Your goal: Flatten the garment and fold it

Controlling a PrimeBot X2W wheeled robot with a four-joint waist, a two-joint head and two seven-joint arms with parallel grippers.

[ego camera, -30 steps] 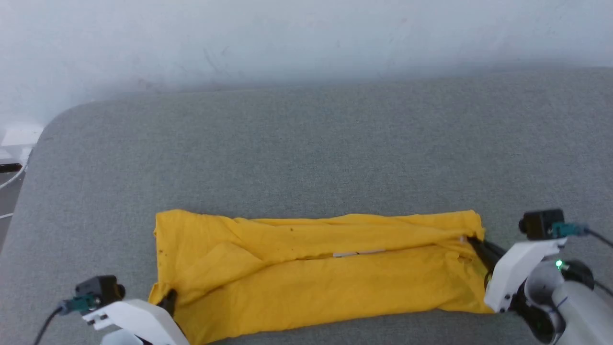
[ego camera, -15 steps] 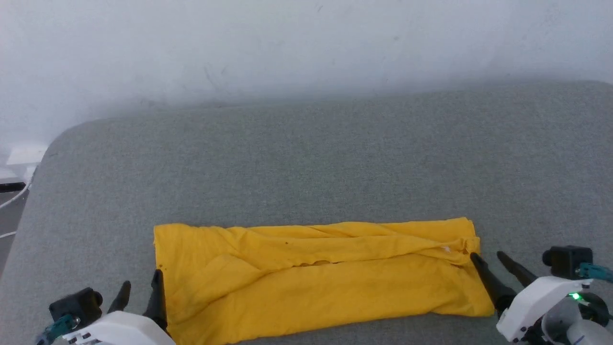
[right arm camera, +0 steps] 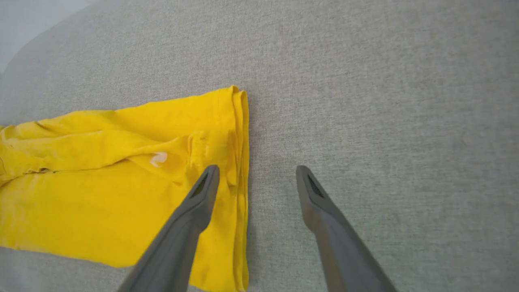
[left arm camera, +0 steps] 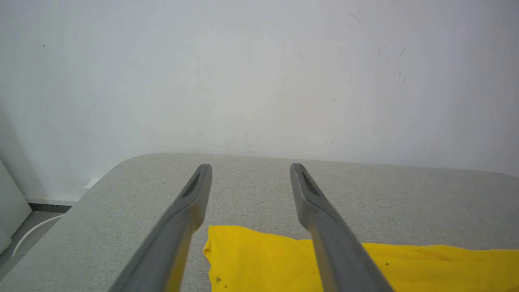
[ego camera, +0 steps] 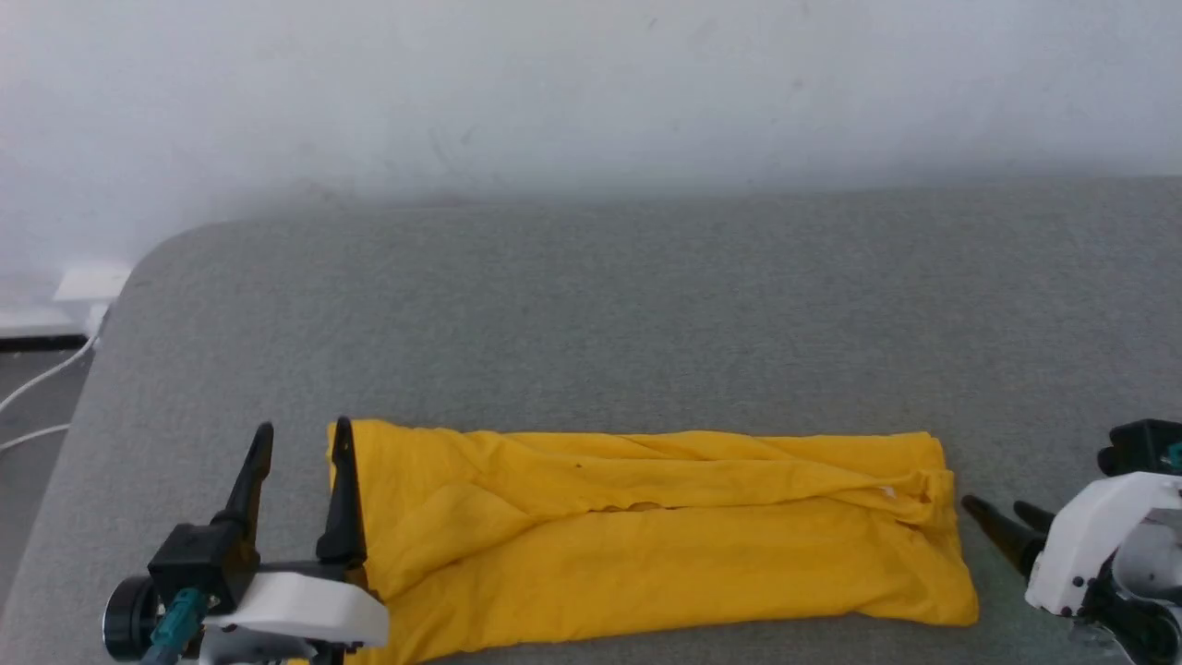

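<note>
The garment (ego camera: pixel 646 536) is a bright yellow T-shirt folded into a long wrinkled strip across the near part of the grey cushion; plain yellow faces up, with a small white patch (right arm camera: pixel 158 159) near its right end. My left gripper (ego camera: pixel 303 440) stands open and raised at the strip's left end, its right finger over the cloth's corner, holding nothing. In the left wrist view the left gripper (left arm camera: pixel 249 170) points toward the wall with the garment (left arm camera: pixel 263 263) below. My right gripper (ego camera: pixel 997 510) is open just off the strip's right end. In the right wrist view the right gripper (right arm camera: pixel 257 172) straddles the garment's (right arm camera: pixel 101 182) right edge.
The grey upholstered surface (ego camera: pixel 646 305) stretches far behind the garment to a white wall (ego camera: pixel 554 83). Its rounded left corner drops to the floor, where a white cable (ego camera: pixel 46 388) and a white socket box (ego camera: pixel 88 282) lie.
Both grippers were shut on the garment's ends; they have opened, let go and drawn back. The left one has risen. The camera has tilted, so the whole picture has shifted.
</note>
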